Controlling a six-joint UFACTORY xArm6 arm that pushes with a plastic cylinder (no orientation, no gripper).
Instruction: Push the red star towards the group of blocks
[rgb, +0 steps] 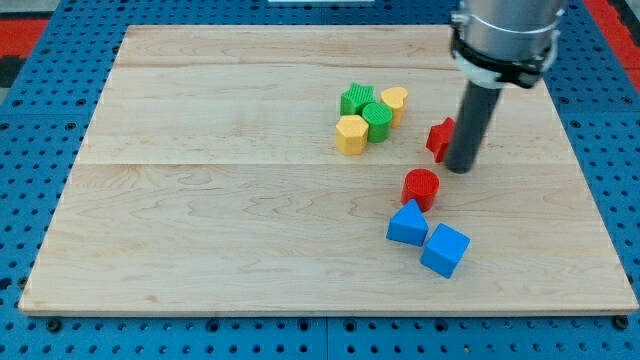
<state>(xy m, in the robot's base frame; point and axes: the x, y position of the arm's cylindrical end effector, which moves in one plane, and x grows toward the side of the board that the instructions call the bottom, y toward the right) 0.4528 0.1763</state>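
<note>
On the wooden tabletop, going from the view's left: left half carries no blocks in view. Just right of centre, upper part, tight cluster of four blocks, all touching or nearly so: yellow block (looks hexagonal) at the cluster's lower left, green star at upper left, green cylinder in the middle, yellow block with a rounded top at upper right. Further right and lower, red cylinder upright, apart from the cluster. Just below it, blue block with a triangular/wedge look, close to the red cylinder, contact unclear. Blue cube sits at that wedge's lower right, corners about touching.

Red star lies right of the cluster, well apart from it, above the red cylinder; its right part is hidden behind the rod, so the shape is only partly readable. My tip is down at the tabletop, right against the red star's right/lower-right side, appears touching. Rod stands upright, metal arm body above it at the view's top right. No hand on this rig, only the rod, so no spread or pinch state to give. Blue pegboard surrounds the tabletop.
</note>
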